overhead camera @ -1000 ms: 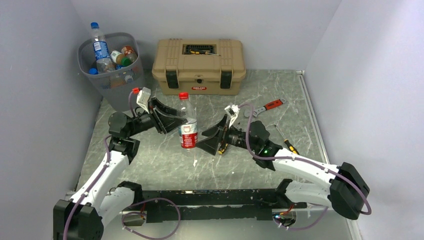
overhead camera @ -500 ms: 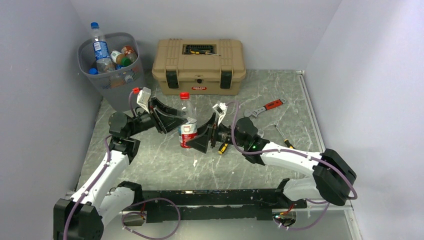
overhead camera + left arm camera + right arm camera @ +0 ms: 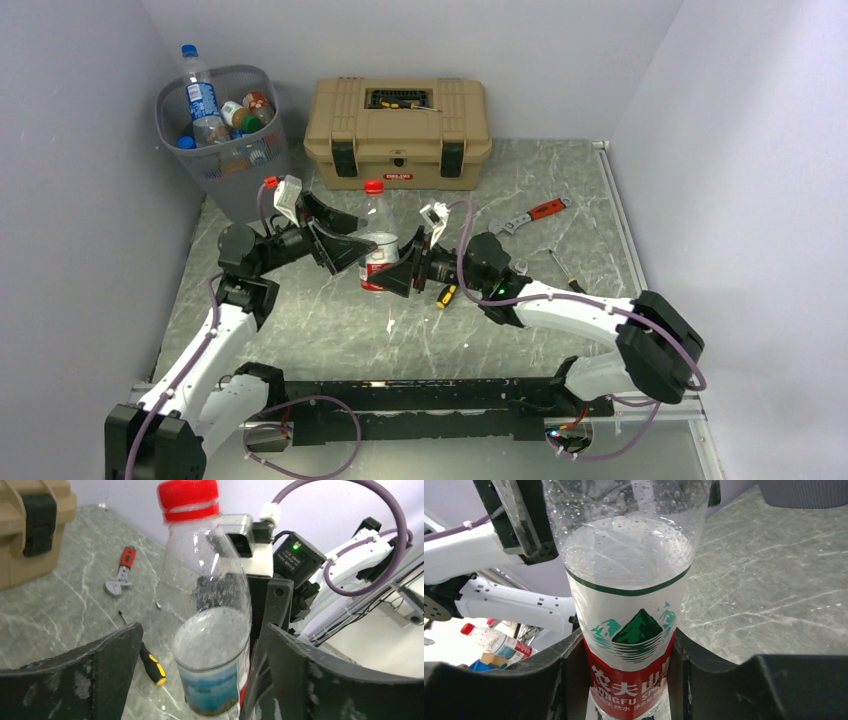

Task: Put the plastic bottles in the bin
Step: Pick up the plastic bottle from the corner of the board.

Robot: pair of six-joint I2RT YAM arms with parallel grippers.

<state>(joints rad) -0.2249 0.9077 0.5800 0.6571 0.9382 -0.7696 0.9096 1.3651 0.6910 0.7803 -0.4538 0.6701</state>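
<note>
The clear plastic bottle with a red cap and red-white label [image 3: 377, 250] is held upright in the air above the middle of the table [image 3: 330, 320], well to the right of the round grey wire-mesh bin [image 3: 225, 150] and nearer than it. The left gripper [image 3: 352, 245] has its fingers spread, clear of the bottle on both sides. The right gripper [image 3: 395, 275] pinches the label band low down. I'd guess the bottle is light, thin-walled and easily crushed, so the label band looks like the firmest place to hold.
</note>
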